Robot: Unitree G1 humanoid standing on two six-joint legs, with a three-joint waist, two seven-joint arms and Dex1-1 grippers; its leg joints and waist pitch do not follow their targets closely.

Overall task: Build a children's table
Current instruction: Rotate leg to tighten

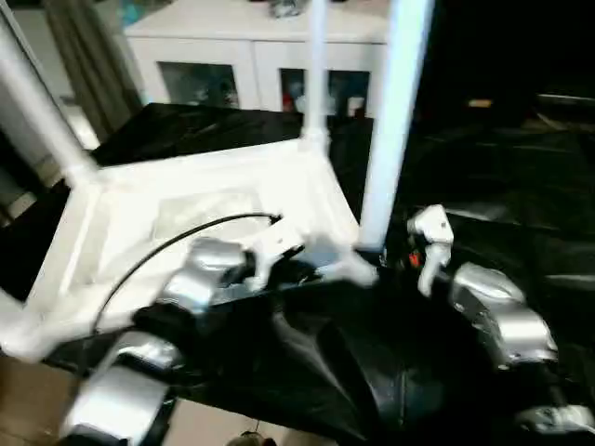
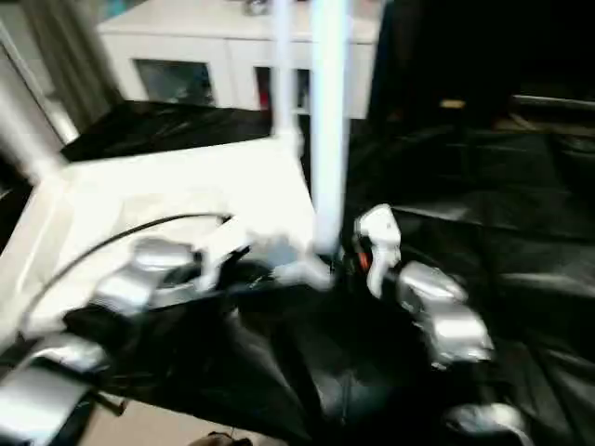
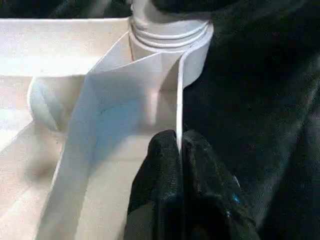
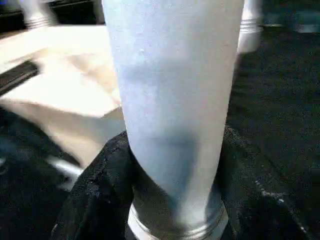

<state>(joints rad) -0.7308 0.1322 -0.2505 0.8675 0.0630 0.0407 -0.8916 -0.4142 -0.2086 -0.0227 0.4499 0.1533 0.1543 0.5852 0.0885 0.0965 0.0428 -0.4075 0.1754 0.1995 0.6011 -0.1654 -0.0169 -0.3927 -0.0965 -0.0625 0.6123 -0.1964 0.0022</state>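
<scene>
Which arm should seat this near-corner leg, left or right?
Right, probably. The right gripper is closed around the long white tubular leg standing at the near corner socket. The left gripper pinches the white plastic tabletop's edge, well placed to steady it.

A white cabinet point(image 1: 251, 51) stands at the back of the room, its flat top lit bright, with small things on it too blurred to tell. Its front has glass doors point(image 1: 198, 84), and coloured items show dimly behind the panes. To its left hangs a grey curtain point(image 1: 88, 56). A crinkled black sheet point(image 1: 502, 195) covers the work surface in front of the cabinet and catches glints of light. Behind it on the right the room is dark. Pale brown floor point(image 1: 23, 395) shows at the near left corner.
</scene>
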